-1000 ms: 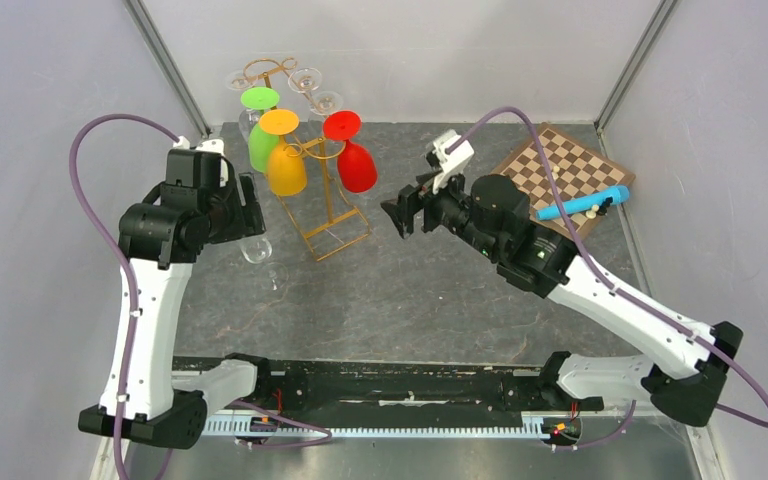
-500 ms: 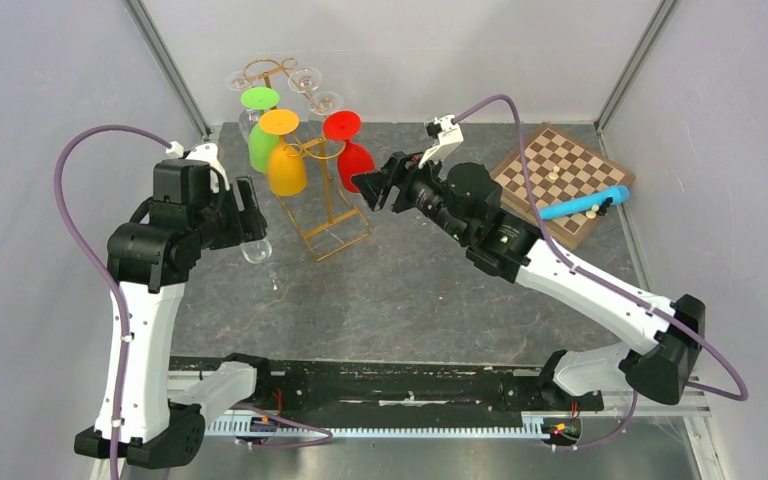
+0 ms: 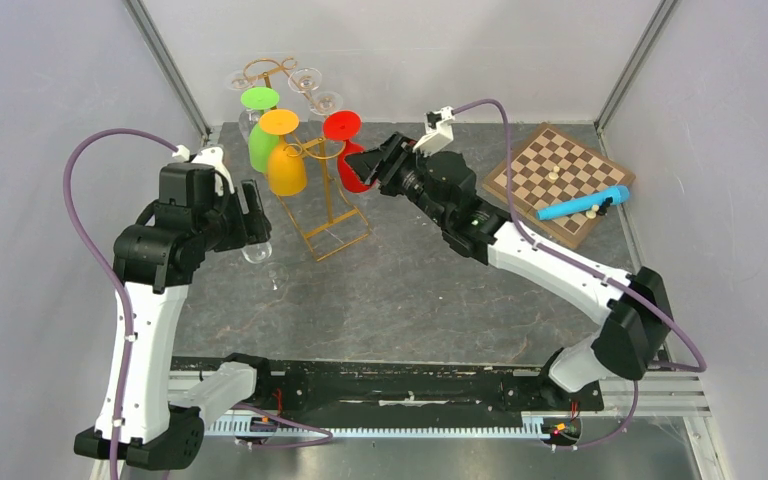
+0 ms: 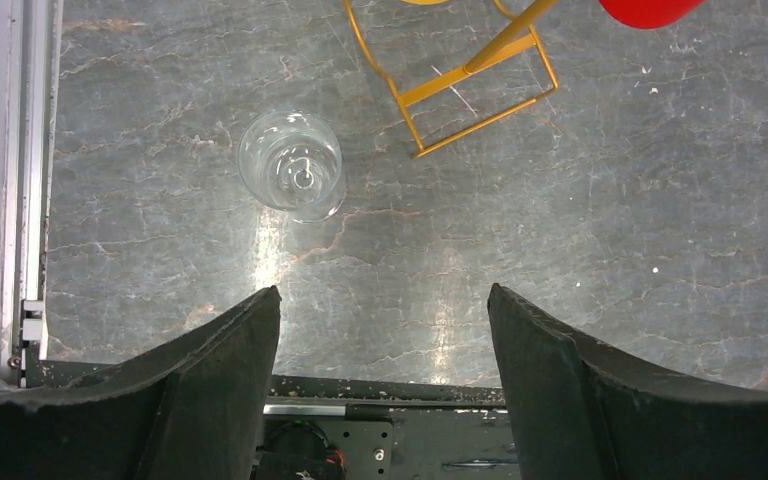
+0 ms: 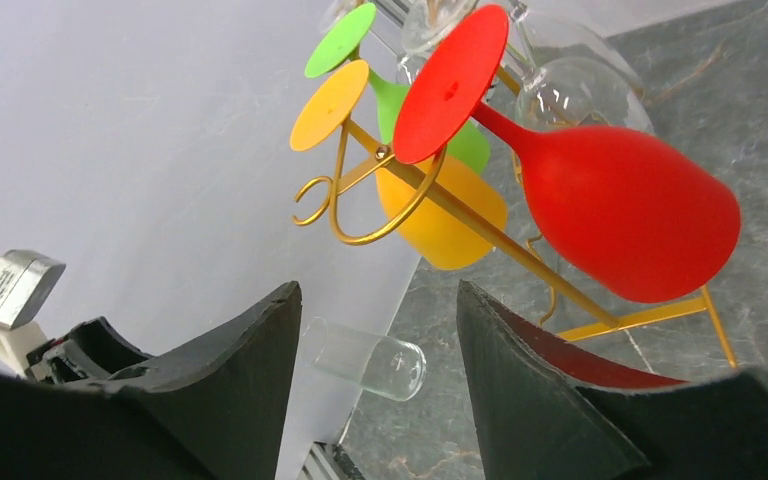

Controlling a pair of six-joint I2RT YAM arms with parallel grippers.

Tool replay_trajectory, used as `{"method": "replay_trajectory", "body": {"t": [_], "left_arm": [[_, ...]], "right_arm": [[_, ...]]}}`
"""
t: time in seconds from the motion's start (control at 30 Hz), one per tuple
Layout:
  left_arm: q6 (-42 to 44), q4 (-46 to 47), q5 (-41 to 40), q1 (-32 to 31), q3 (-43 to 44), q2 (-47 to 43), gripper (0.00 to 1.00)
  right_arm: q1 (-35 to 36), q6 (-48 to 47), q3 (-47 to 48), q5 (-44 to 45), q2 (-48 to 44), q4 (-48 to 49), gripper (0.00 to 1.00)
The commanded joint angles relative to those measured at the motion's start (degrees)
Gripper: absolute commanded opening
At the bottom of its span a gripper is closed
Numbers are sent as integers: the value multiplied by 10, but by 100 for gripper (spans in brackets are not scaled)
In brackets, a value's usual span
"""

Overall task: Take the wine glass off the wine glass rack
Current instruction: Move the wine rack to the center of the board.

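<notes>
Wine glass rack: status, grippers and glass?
Left gripper open above clear glass on table. Right gripper open beside red wine glass, no grip. It hangs on wine glass rack. Orange glass hangs adjacent.

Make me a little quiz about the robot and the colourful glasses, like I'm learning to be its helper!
1. True or false: the red wine glass hangs upside down on the wine glass rack.
2. What is the right gripper doing? A) squeezing the red wine glass B) open, close to the red wine glass C) holding a chessboard
3. How many of the hanging ones are coloured, not clear?
Key: 1 true. 2 B. 3 three: the green glass, the orange glass and the red one.
</notes>
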Motion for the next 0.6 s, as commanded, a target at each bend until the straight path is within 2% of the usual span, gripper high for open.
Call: {"method": "replay_trajectory", "body": {"t": [0.0,0.57], "left_arm": [[25,22,-4,-6,-1,-13,82],[25,22,-16,-16,-21,-29,83]], "right_arm": [[-2,64,38,-4,30,37,60],[-8,136,73,-12,105,86,51]]}}
